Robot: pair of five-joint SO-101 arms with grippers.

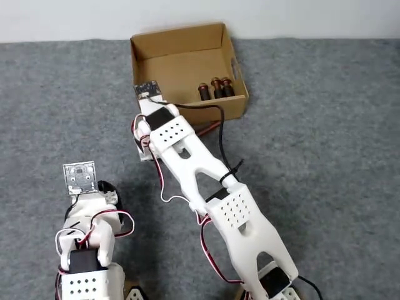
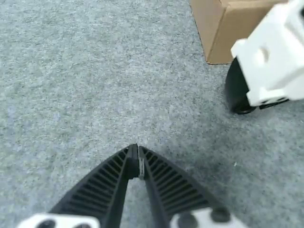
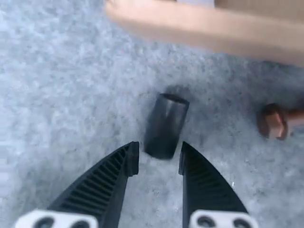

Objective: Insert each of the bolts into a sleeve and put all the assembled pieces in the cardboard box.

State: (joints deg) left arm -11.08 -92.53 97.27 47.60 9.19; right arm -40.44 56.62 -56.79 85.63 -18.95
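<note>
A black sleeve [image 3: 165,124] lies on the grey carpet just in front of the cardboard box [image 1: 156,50]. My right gripper [image 3: 156,149] is open, with one finger on each side of the sleeve's near end. A copper bolt [image 3: 275,121] lies on the carpet beside the sleeve, apart from it, and its shaft [image 1: 209,129] also pokes out by the box's front wall. Three assembled pieces [image 1: 215,89] rest inside the box at its right front corner. My left gripper [image 2: 137,160] is shut and holds nothing, low over bare carpet at the lower left.
The right arm [image 1: 206,181] stretches diagonally from the lower right to the box's front left corner, and its white wrist [image 2: 270,61] stands beside the left gripper. The box's corner [image 2: 228,28] is close behind it. Open carpet lies to the left and right.
</note>
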